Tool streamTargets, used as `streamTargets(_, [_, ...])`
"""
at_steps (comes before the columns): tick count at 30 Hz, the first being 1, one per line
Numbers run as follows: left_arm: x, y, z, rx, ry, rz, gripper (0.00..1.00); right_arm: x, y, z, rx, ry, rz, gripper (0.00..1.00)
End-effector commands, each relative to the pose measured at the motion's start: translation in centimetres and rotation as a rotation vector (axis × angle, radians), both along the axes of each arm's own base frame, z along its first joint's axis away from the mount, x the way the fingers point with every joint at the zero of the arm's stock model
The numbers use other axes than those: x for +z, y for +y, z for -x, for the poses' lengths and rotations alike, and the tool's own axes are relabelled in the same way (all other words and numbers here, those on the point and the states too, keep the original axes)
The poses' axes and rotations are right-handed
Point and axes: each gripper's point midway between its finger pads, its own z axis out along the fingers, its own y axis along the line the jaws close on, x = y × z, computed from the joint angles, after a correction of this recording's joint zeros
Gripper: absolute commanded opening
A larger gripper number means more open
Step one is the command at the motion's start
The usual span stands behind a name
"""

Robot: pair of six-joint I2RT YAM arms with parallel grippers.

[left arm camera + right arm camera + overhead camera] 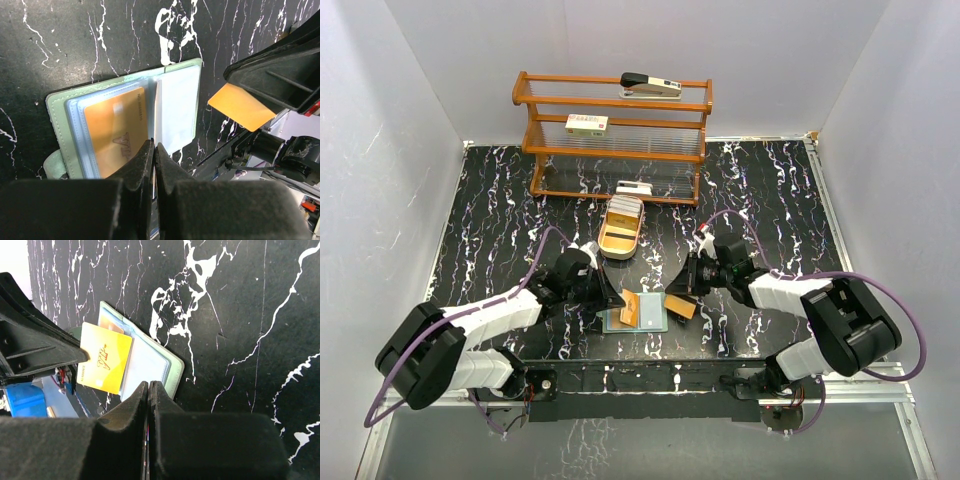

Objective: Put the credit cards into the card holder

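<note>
Closest to the lens in the left wrist view, the left gripper has its two fingers pressed together. A thin pale line rises from between them, which seems to be a card seen from its edge. The right wrist view shows this gold card from its flat side. It is lifted and tilted over the near part of the card holder, and one edge meets the tip of the left gripper.

The card holder lies open and flat on the black marbled table, between the two grippers. One pocketed card, gold-orange, sits already inside a clear pocket on one page. The other page looks pale and without a card.

The right gripper is also closed. From the left wrist view, an orange card sticks out from under its black fingers. The card is tilted, just beside the holder and not touching it.

At the back of the table stands a wooden rack, with a stapler on its top shelf and a white box on the shelf below. A tan tray lies in front of the rack.
</note>
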Motion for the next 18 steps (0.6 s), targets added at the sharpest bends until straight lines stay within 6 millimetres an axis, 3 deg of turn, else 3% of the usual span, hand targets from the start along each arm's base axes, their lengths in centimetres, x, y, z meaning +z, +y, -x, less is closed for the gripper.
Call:
streamTargets(1, [0.4,-0.6,-0.1,-0.001,-0.008,0.047,0.00,0.2,0.4,-0.3,-0.002,-0.047,-0.025,0.00])
streamTargets(18, [-0.7,-0.3,0.2,0.027,0.018,0.052,0.00,-0.7,0.3,0.6,0.002,-0.027,-0.021,0.00])
